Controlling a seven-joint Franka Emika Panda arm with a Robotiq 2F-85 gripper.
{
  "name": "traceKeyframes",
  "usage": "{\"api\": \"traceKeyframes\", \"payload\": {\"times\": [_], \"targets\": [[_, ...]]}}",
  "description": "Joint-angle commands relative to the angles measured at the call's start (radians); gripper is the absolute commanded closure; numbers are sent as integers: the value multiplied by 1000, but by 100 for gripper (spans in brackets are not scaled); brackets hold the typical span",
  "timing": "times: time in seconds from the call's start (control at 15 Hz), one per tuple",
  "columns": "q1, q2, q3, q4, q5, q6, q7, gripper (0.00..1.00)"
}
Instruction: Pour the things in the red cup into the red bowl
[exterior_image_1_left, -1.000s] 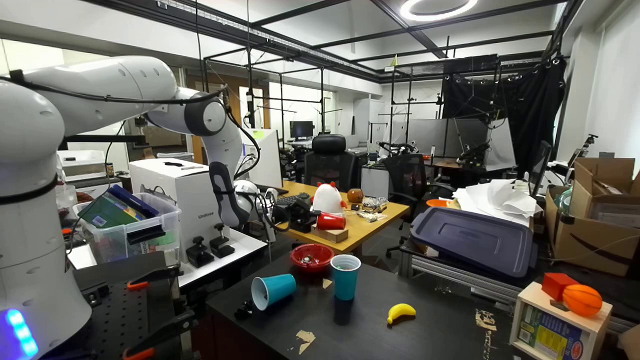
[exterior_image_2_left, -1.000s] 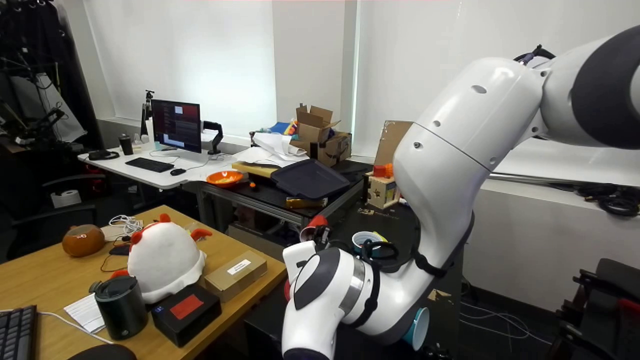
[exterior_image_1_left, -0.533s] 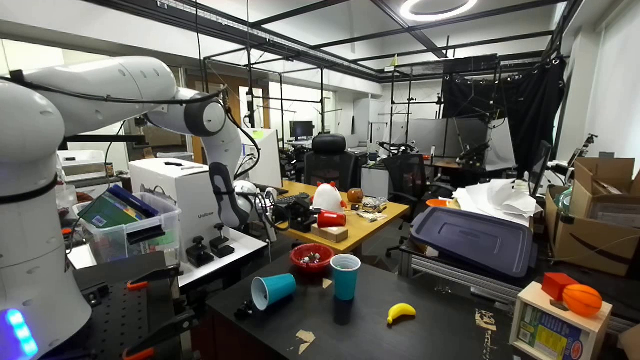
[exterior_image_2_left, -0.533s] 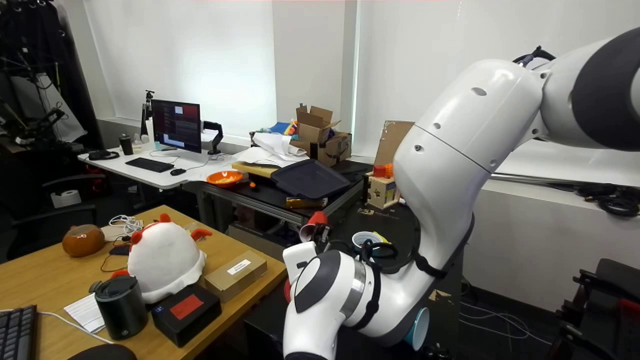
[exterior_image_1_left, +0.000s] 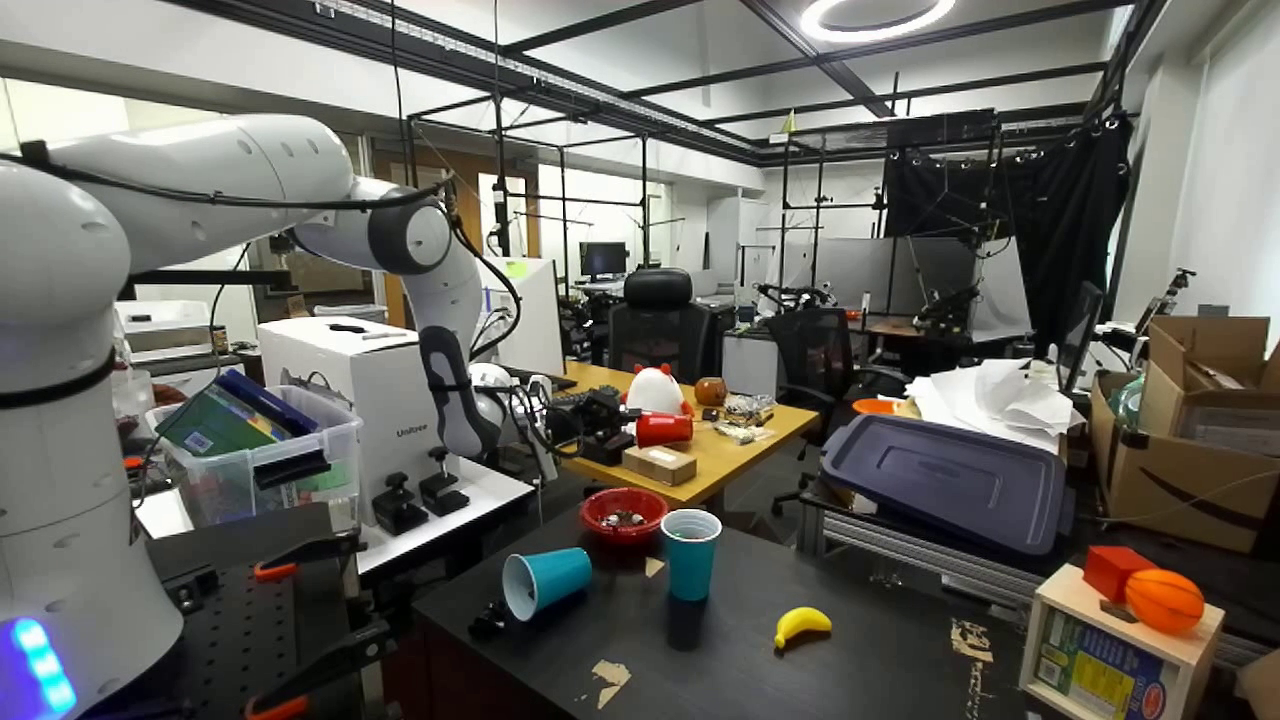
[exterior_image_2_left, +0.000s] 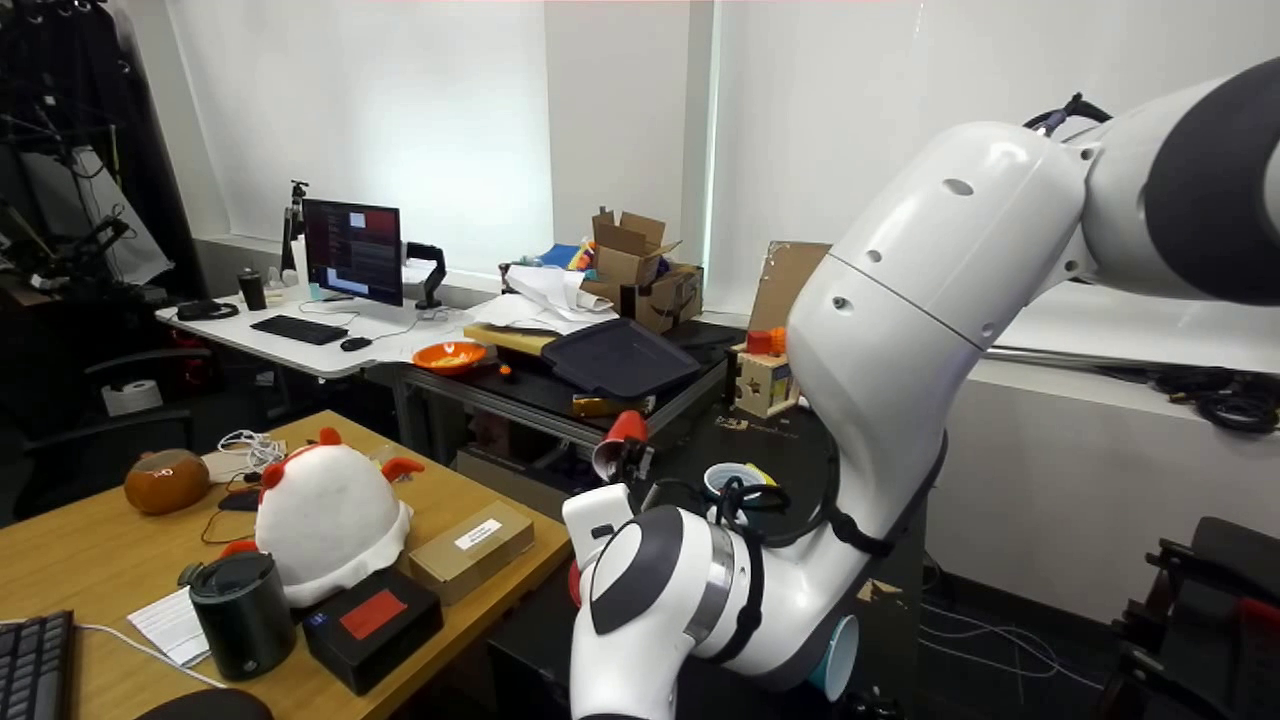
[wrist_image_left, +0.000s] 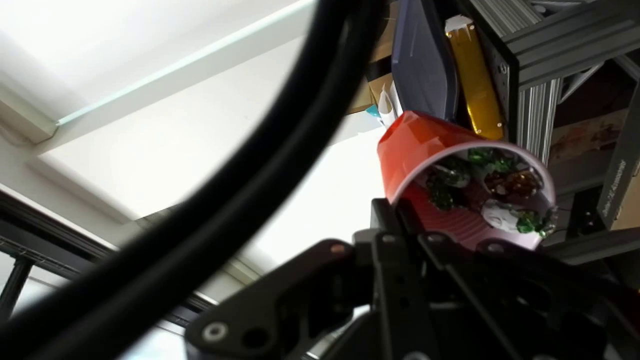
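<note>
Gripper (wrist_image_left: 396, 212) clamped on the wall of the red cup (wrist_image_left: 419, 139) near its pale rim; cup held in the air, tipped about sideways, shiny green, amber and silvery pieces (wrist_image_left: 514, 183) inside. In an exterior view, the red bowl (exterior_image_1_left: 622, 536) sits lower, on the black table (exterior_image_1_left: 735, 655), with bits (exterior_image_1_left: 624, 518) in it too small to identify. Upright blue cup (exterior_image_1_left: 690, 560) just beside the bowl, tipped blue cup (exterior_image_1_left: 562, 578) near, yellow banana (exterior_image_1_left: 803, 625) farther off.
</note>
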Motion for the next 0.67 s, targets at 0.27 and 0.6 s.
{"api": "traceKeyframes", "payload": {"times": [0.27, 0.6], "targets": [[10, 6, -2, -8, -64, -101, -6, 99], [11, 13, -1, -9, -73, -143, -9, 99]]}}
